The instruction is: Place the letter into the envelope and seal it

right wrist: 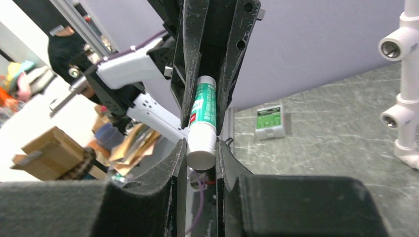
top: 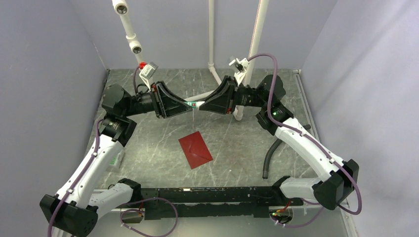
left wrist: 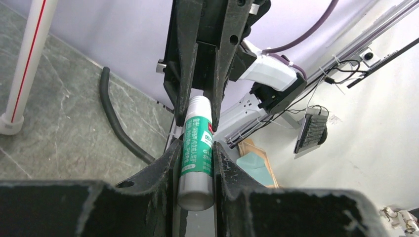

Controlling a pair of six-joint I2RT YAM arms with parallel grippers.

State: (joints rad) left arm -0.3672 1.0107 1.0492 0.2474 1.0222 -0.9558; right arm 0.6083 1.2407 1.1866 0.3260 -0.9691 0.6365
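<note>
On the grey table [top: 237,148], the red envelope [top: 195,149] lies flat near the middle, while beyond it the left claw [top: 187,104] and right claw [top: 202,104] each clamp one end of a glue stick [left wrist: 197,143].

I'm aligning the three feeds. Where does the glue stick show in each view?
Top external: glue stick at upper centre, clamped between left gripper and right gripper.
Left wrist: glue stick lower centre, upright between jaws.
Right wrist: glue stick centre, upright between jaws.
Shared landmark: the grey marbled table.
</note>
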